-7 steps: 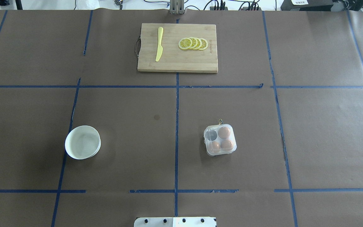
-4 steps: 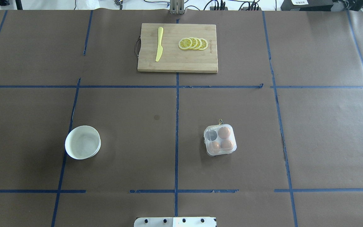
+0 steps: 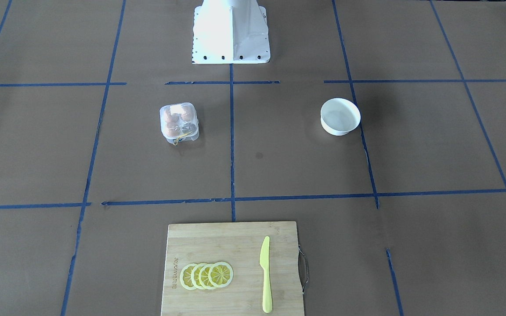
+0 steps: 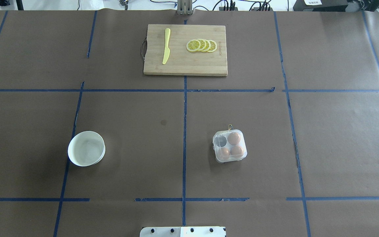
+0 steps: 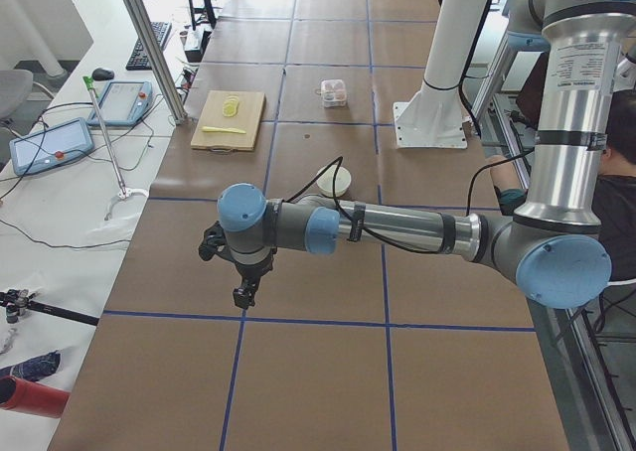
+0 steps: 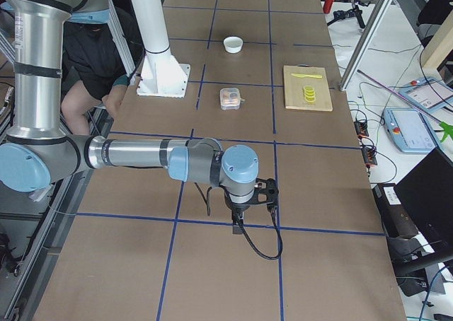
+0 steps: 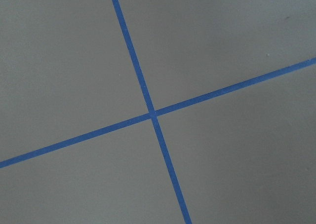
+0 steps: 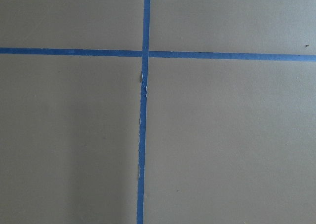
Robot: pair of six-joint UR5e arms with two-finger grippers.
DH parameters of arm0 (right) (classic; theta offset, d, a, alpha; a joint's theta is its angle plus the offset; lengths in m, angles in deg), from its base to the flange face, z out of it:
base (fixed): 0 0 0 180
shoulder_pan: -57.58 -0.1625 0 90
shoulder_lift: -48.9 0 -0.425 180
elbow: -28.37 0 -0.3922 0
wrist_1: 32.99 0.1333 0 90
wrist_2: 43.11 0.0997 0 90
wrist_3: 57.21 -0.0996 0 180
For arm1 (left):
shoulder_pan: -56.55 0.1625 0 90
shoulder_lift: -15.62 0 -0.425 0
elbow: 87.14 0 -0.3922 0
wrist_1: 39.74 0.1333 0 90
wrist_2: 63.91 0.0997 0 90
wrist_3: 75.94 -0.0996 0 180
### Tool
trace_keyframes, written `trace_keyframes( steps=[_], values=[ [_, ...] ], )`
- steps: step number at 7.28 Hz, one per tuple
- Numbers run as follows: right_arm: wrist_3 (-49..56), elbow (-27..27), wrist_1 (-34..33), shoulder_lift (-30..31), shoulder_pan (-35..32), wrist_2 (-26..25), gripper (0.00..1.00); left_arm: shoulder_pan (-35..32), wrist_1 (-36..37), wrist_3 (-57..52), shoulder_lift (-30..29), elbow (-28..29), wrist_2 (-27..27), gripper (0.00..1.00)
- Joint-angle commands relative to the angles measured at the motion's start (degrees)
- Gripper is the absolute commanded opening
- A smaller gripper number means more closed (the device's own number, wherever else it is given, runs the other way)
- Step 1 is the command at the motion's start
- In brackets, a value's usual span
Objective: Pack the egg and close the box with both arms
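Note:
The clear box (image 4: 229, 145) stands right of the centre tape line, its lid down over the cells. Three tan-brown eggs sit in it: one (image 4: 234, 138) at the far right, two (image 4: 236, 150) along the near side. Its far-left cell (image 4: 220, 141) holds no egg. The box also shows in the front view (image 3: 179, 123). No egg lies outside it. My left gripper (image 5: 243, 294) hangs over the table's left end, far from the box. My right gripper (image 6: 238, 224) hangs over the right end. Both show only in side views, so I cannot tell if they are open or shut.
A white bowl (image 4: 86, 148) with nothing in it stands left of centre. A wooden cutting board (image 4: 185, 67) at the far edge carries a yellow knife (image 4: 166, 46) and lemon slices (image 4: 201, 45). The white pedestal base (image 3: 231, 33) is at the near edge.

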Motion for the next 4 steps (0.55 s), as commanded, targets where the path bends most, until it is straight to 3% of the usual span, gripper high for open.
trace_keyframes(
  steps=[1, 3, 4],
  values=[
    [-0.76, 0.19, 0.08, -0.19, 0.01, 0.02, 1.00, 0.00, -1.14, 0.03, 0.06, 0.56, -0.20, 1.00],
    [-1.12, -0.07, 1.38, -0.37, 0.01, -0.07, 1.00, 0.00, -5.10, 0.64, 0.06, 2.06, -0.38, 1.00],
    [-1.47, -0.86, 4.44, 0.07, 0.01, -0.25, 1.00, 0.00, -8.42, 7.78, 0.06, 2.24, -0.29, 1.00]
  ],
)
